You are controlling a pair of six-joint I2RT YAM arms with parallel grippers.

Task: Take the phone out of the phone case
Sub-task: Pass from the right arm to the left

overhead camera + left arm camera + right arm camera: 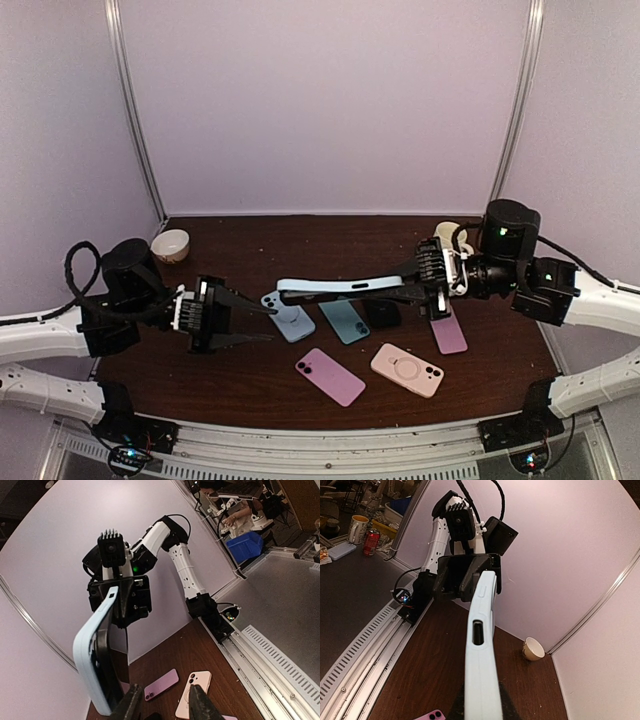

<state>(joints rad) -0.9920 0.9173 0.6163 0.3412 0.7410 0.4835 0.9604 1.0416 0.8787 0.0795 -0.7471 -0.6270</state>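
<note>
Right gripper (412, 288) clenched on the right end of the phone case (335, 288), pale blue, held level in the air between the two arms. Left gripper (270, 324) released, jaws spread, at the case's left end. One finger (131, 702) just beside that end, contact unclear. Phone (111, 670) seated inside the case, a dark slab against the blue shell.

Down on the surface (250, 250), nearer than the case: a magenta phone (330, 377) and a pale pink phone (407, 369) with a ring on its back. Under the case: a light blue phone (288, 317), a teal phone (345, 320), a small black thing (381, 313). Below the case's right end, a lilac phone (449, 333). Far beyond the case's left end, near the back wall, a small bowl (170, 245).
</note>
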